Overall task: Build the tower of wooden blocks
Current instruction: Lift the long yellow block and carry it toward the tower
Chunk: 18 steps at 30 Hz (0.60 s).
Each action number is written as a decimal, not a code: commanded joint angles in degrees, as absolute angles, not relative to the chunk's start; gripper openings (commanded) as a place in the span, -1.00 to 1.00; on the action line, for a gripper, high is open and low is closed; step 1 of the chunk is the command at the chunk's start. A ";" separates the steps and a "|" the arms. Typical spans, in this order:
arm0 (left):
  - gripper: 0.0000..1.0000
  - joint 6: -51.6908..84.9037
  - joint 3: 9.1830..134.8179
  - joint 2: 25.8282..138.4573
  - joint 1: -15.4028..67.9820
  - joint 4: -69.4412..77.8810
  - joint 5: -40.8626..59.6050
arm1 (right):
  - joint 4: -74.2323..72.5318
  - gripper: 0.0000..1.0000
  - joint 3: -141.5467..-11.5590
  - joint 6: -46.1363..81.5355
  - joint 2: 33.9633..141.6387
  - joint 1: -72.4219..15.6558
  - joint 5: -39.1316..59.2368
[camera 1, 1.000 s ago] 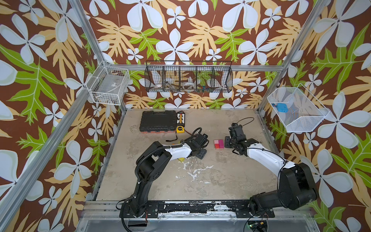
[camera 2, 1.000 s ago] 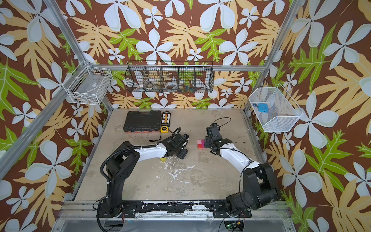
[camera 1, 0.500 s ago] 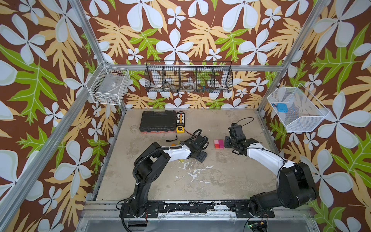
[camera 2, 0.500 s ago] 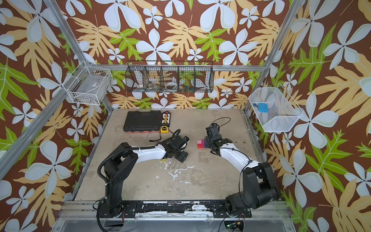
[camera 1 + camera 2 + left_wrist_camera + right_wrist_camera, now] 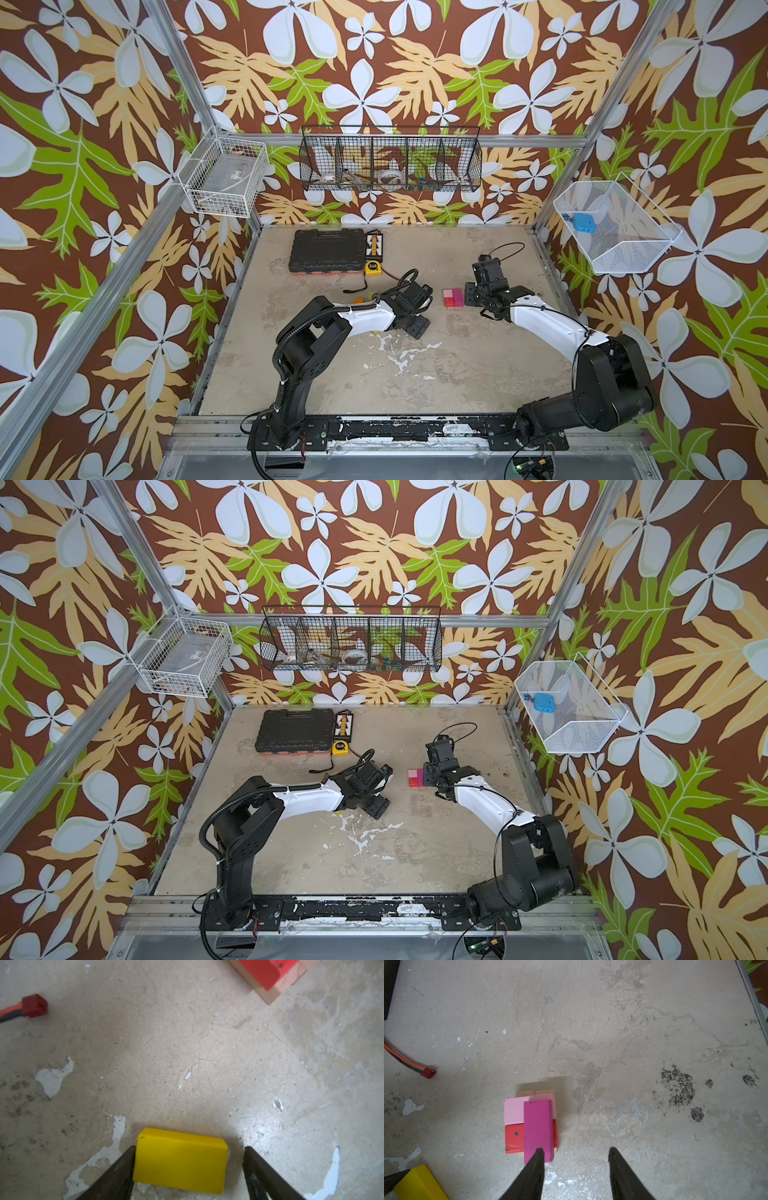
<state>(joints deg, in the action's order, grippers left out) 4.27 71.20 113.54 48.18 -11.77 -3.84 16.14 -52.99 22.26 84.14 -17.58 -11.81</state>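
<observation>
The tower (image 5: 453, 297) (image 5: 417, 778) stands mid-table: two tan planks, a pink brick (image 5: 513, 1111) and a red brick (image 5: 513, 1138) on them, and a magenta brick (image 5: 537, 1128) laid across the top. My right gripper (image 5: 576, 1148) (image 5: 471, 293) is open and empty just right of the tower, with one fingertip over the magenta brick's near end. My left gripper (image 5: 189, 1147) (image 5: 424, 299) sits left of the tower, open around a yellow brick (image 5: 180, 1161) (image 5: 420, 1185). One finger touches the brick and the other stands clear of it.
A black tool case (image 5: 326, 251) and a yellow tape measure (image 5: 373, 267) lie at the back left. A red-tipped cable (image 5: 34, 1005) (image 5: 427, 1073) runs between them and the arms. An orange block (image 5: 358, 299) lies behind the left arm. Wire baskets hang on the walls.
The left gripper head has shifted slightly toward the front. The right arm and the tower have not moved.
</observation>
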 commanded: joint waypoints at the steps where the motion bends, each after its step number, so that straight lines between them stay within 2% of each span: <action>1: 0.50 3.90 71.28 113.31 48.31 -12.97 -3.37 | 16.27 0.03 -53.31 22.24 84.29 -17.58 -11.98; 13: 0.21 4.38 72.10 114.39 48.29 -13.40 -5.33 | 16.65 0.01 -53.76 22.24 85.07 -17.60 -11.87; 18: -0.07 4.75 72.12 114.14 48.32 -13.12 -5.72 | 16.29 0.02 -53.38 22.32 84.44 -17.57 -11.87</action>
